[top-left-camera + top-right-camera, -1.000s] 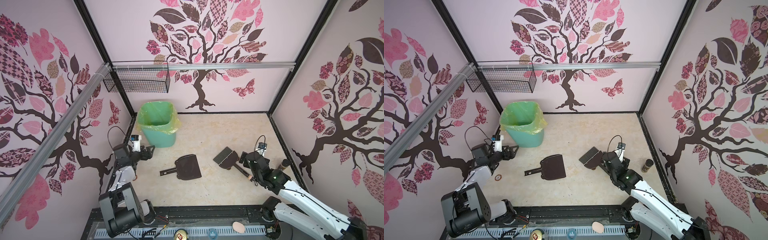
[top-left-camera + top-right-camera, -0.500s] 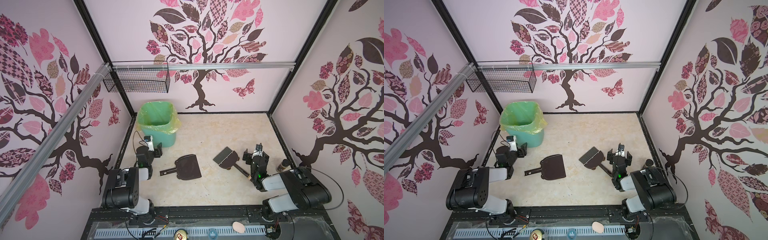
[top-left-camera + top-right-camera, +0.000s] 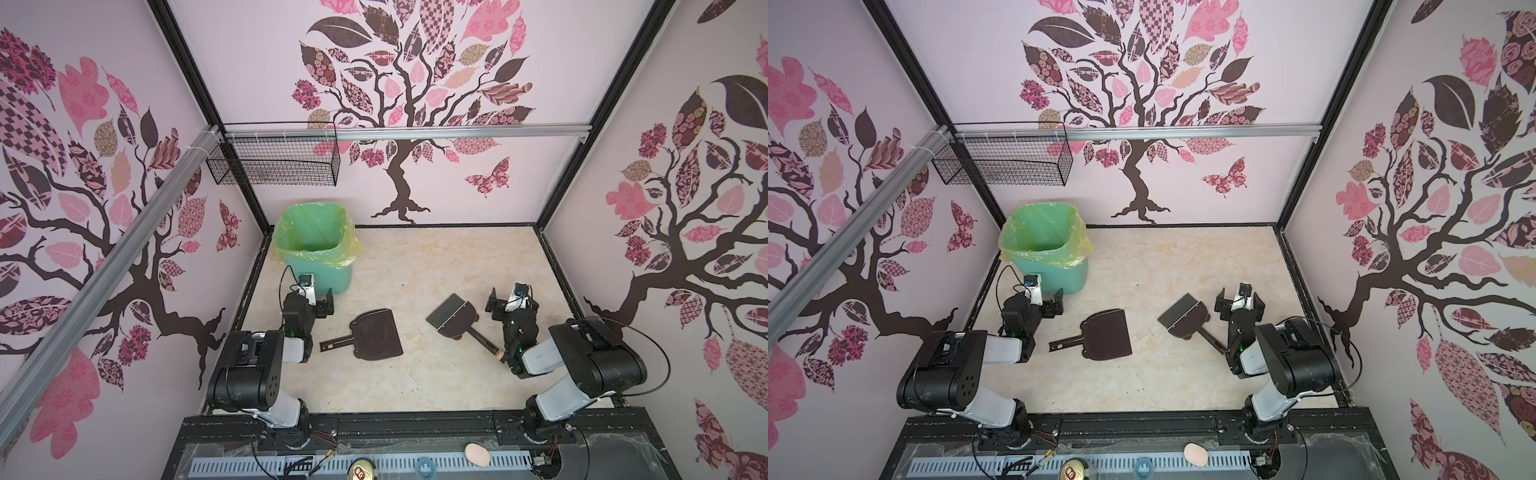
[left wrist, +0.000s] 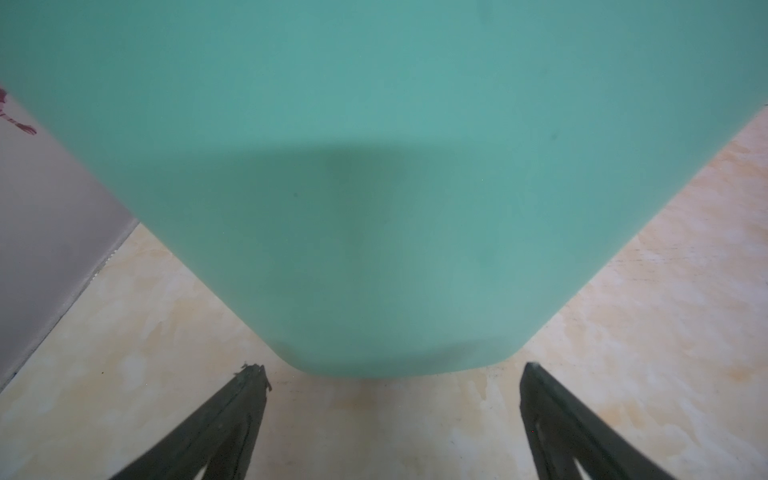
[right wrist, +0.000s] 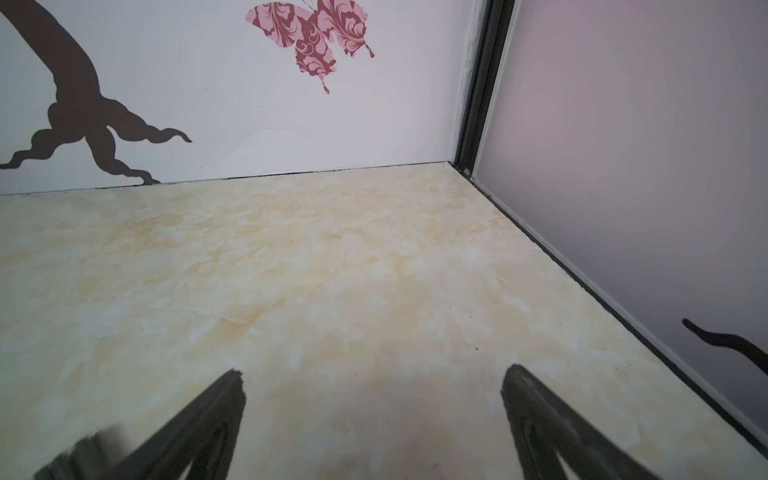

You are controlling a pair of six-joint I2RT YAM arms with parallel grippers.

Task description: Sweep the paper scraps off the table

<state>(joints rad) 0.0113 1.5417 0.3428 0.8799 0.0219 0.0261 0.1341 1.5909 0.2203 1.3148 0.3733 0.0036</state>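
Both arms have lowered their grippers since the earlier frame; the dustpan point(image 3: 376, 338) and brush point(image 3: 453, 318) lie unmoved mid-desk, touched by neither arm. At present the left gripper point(image 3: 326, 305) faces the green bin point(image 3: 328, 276), just short of its wall, jaws spread wide and empty. Over bare desk point(image 3: 436, 270) the right gripper point(image 5: 375, 370) is likewise released, holding nothing. Location of the paper scraps cannot be told from any view

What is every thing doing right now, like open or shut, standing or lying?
Left gripper: open, empty.
Right gripper: open, empty.
Bin: upright, open-topped.
Dustpan: lying flat, unheld.
Brush: lying flat, unheld.
Table: no paper scraps showing.
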